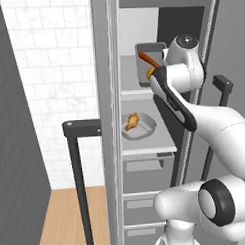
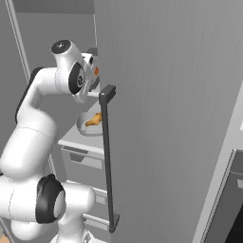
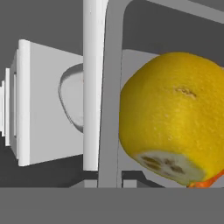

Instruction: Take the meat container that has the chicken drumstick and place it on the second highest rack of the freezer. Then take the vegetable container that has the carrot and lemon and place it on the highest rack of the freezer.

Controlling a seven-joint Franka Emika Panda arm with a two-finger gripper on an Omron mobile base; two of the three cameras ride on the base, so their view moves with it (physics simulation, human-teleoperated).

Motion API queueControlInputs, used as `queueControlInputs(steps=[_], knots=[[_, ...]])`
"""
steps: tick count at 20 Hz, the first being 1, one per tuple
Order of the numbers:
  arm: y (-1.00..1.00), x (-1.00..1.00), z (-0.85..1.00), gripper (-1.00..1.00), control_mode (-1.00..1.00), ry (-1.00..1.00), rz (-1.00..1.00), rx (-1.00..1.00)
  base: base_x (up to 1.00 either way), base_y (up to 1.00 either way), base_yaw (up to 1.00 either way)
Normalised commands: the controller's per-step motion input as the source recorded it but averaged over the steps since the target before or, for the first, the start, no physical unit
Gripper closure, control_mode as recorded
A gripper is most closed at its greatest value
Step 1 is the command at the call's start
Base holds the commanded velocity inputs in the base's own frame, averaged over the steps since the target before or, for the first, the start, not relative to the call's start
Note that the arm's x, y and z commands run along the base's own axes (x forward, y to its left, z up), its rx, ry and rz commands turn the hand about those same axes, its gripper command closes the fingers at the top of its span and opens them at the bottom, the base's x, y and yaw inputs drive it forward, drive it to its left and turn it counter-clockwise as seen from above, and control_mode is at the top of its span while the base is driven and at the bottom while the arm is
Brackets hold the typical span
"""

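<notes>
Left base view: you've got the arm (image 1: pixel 194 117) reaching into the open freezer (image 1: pixel 143 93), hand up at the highest rack (image 1: pixel 136 92). The vegetable container (image 1: pixel 148 63) is tilted steeply there, its open side facing you, carrot (image 1: pixel 148 58) and lemon (image 1: pixel 151 72) showing inside, right against the hand. The gripper (image 1: pixel 155 76) is at the container's lower edge; its fingers are hidden, so you can't tell from here how far they're spread or whether they have the rim. One rack down, the meat container (image 1: pixel 139 128) sits flat on the second highest rack (image 1: pixel 145 149) with the chicken drumstick (image 1: pixel 132 121) in it. Right base view: the freezer door (image 2: pixel 166 118) and its dark handle (image 2: pixel 108 156) block most of the interior. You can see the meat container (image 2: pixel 89 124) and chicken drumstick (image 2: pixel 94 119) on the shelf below the wrist; a sliver of orange shows beside the hand. Hand view: the lemon (image 3: pixel 175 116) sits very close to the lens, cut face down, with a bit of carrot (image 3: pixel 208 181) at its lower right, inside the vegetable container's grey wall (image 3: pixel 111 109). The meat container (image 3: pixel 72 98) is off to the left beyond a white shelf edge. Fingertips show at the bottom edge, one on each side of the vegetable container's wall, gripping it.
</notes>
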Motion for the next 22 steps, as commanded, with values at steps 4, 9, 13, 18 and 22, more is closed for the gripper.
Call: queueControlInputs(steps=[4,9,13,18,22], knots=[[0.0,0.69,0.0,1.0,-1.0,0.0,0.0,0.0,0.0,0.0,0.0],[0.0,0.51,-0.14,1.0,-1.0,0.0,0.0,0.0,0.0,0.0,0.0],[0.0,0.34,-0.14,1.0,-1.0,-0.01,0.0,0.0,0.0,0.0,0.0],[0.0,0.32,-0.18,1.0,-1.0,-0.03,0.0,0.0,0.0,0.0,0.0],[0.0,0.36,-0.12,1.0,-1.0,-0.02,0.0,0.0,0.0,0.0,0.0]])
